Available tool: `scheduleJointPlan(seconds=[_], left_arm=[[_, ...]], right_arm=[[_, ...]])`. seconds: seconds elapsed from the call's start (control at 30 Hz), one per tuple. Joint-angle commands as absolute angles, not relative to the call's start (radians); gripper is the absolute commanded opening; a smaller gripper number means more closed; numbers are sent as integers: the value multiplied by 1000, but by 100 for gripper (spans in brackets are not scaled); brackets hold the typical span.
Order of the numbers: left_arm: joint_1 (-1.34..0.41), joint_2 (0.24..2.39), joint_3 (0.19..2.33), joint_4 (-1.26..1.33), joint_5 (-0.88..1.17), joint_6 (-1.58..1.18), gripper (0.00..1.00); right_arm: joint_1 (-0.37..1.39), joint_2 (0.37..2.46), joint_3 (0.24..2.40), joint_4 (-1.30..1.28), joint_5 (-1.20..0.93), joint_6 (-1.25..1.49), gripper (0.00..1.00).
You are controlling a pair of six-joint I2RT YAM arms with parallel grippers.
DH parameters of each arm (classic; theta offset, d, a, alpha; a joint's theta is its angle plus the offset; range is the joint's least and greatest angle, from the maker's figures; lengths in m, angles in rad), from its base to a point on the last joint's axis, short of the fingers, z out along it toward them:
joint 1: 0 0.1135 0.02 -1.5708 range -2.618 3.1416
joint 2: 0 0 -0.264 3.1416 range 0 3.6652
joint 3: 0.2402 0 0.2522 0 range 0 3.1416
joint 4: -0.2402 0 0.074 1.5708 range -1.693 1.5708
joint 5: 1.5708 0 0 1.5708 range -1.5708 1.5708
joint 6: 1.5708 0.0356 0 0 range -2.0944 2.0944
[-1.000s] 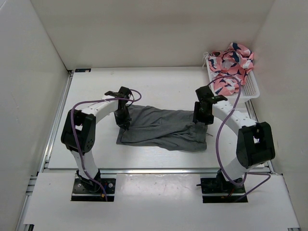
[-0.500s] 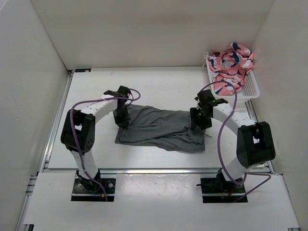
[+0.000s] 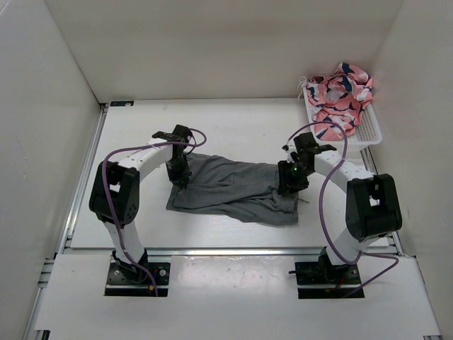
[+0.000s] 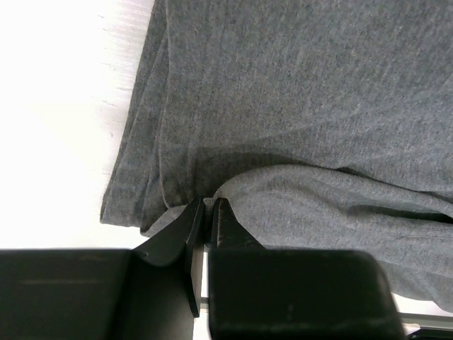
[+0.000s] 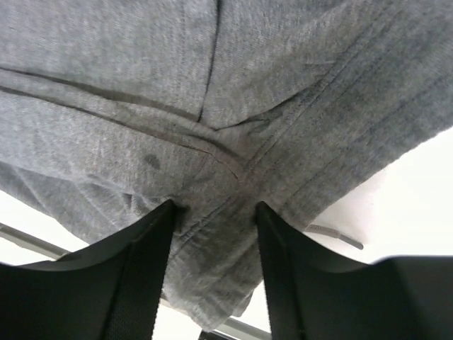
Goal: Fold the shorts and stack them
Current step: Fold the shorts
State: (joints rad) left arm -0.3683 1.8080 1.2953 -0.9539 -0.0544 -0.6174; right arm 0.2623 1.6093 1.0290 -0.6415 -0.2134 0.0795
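The shorts [image 3: 233,188] are lying across the middle of the bench [image 3: 233,127], running left to right and sitting slightly closer to its near edge than to its far edge. They are showing as plain mid-grey soft cloth, not spread flat but lying loosely doubled over and rumpled, with long creases running along their length. At the left end several layers are stacking up at the edge, and one fold is rising off the bench. At the right end stitched hems and seams are crossing, and a small dark spot is showing on the cloth. A thin cord end is trailing out onto the bench there.
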Motion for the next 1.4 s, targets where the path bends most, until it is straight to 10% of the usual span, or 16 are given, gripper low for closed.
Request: scheduleJointPlan(seconds=[0.0, 0.17, 0.27, 0.9, 1.37], left_arm=[[-362, 1758, 1335, -957, -74, -611, 11], [-353, 1758, 1357, -957, -74, -611, 11], [-342, 1758, 1370, -977, -74, -601, 11], [-198, 1945, 1985, -1158, -55, -529, 11], [-170, 2233, 2332, -1056, -2, -479, 11]], right_arm=[[264, 1626, 1040, -646, -235, 71, 52], [264, 1644, 1049, -646, -224, 81, 33], [264, 1644, 1049, -646, -209, 92, 0], [273, 1466, 1336, -712, 219, 137, 0], [282, 1844, 1535, -450, 558, 38, 0]])
